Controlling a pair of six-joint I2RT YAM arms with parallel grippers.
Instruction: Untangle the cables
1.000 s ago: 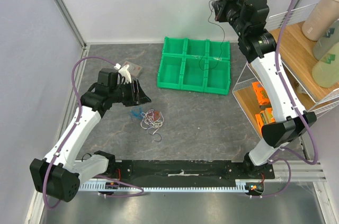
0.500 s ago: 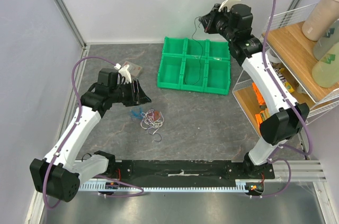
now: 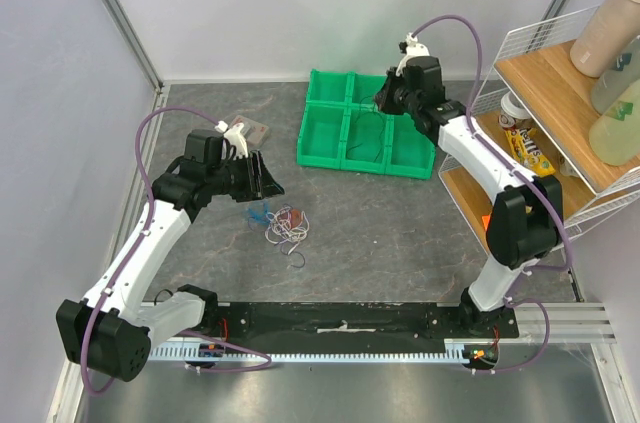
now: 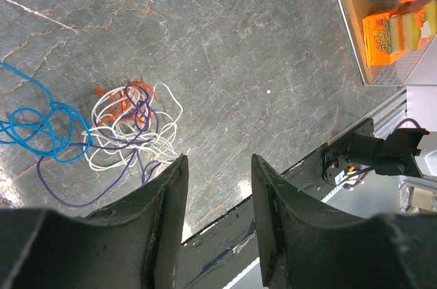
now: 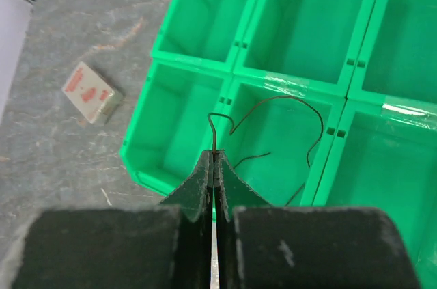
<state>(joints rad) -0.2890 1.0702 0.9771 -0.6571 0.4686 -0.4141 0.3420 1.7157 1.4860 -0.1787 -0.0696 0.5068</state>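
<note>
A tangle of cables (image 3: pixel 284 223) in white, red-orange, blue and purple lies on the grey table. In the left wrist view the blue loops (image 4: pixel 41 128) lie left of the white and orange loops (image 4: pixel 130 115). My left gripper (image 3: pixel 263 176) is open and empty, just up-left of the tangle, and its midpoint (image 4: pixel 218 166) is above bare table. My right gripper (image 3: pixel 384 101) is shut on a thin black cable (image 5: pixel 300 108). It holds the cable over the green tray (image 3: pixel 322 148), and the cable hangs into a front middle compartment (image 3: pixel 372 148).
A small flat box (image 3: pixel 250 129) lies left of the tray and shows in the right wrist view (image 5: pixel 92 93). A wire shelf (image 3: pixel 545 93) with bottles and orange packs stands at the right. The black base rail (image 3: pixel 340 321) runs along the near edge.
My right arm has come down and left from high above the tray, carrying the black cable into it. My left arm and the tangle have not moved.
</note>
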